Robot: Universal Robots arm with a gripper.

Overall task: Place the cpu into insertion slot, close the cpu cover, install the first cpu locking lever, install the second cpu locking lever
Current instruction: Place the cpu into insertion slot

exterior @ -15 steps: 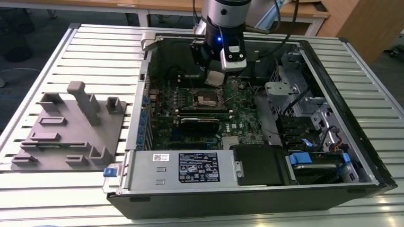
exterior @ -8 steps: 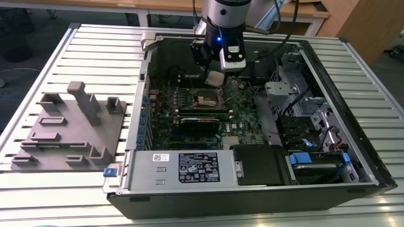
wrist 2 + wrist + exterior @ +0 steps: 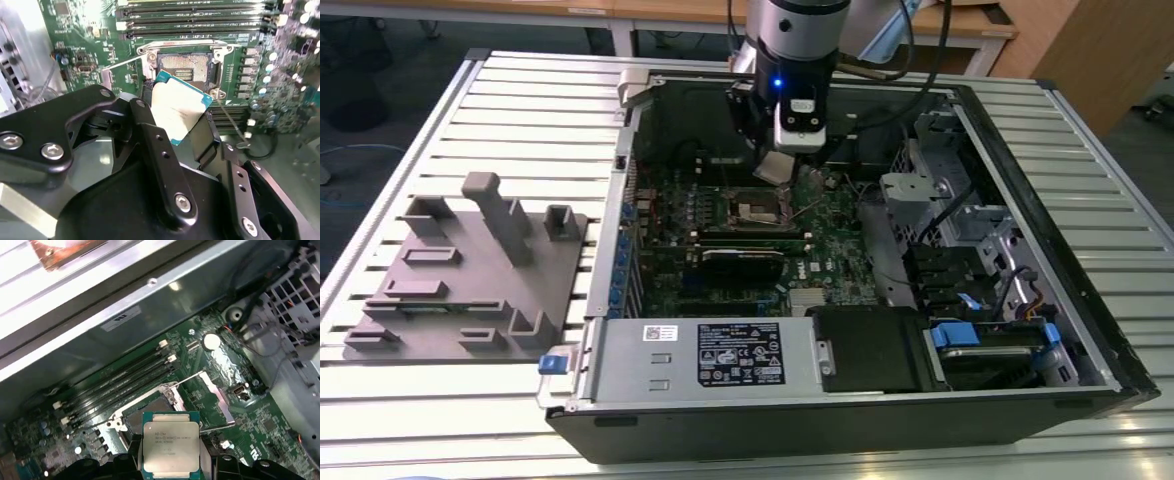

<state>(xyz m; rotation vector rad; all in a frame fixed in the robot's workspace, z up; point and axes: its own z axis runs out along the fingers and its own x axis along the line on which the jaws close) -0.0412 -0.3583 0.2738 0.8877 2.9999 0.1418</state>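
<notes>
My gripper [image 3: 774, 166] is shut on the cpu [image 3: 773, 168], a small square chip with a silver-grey top, gripped by its edges. The cpu [image 3: 177, 110] hangs tilted just above the insertion slot [image 3: 186, 70], whose tan contact field lies bare in its dark frame. In the first wrist view the cpu [image 3: 170, 442] sits between the black fingers [image 3: 131, 461] with the insertion slot [image 3: 150, 415] just past it. The cpu cover [image 3: 218, 399] stands swung open beside the socket. Two thin wire levers stick out loose, one on each side of the slot.
The motherboard lies inside an open computer case [image 3: 1014, 200] on a slatted table. Memory slots [image 3: 200, 20] run beside the socket. A labelled power supply [image 3: 720, 352] fills the near end. A grey moulded fixture [image 3: 467, 280] sits at the exterior view's left.
</notes>
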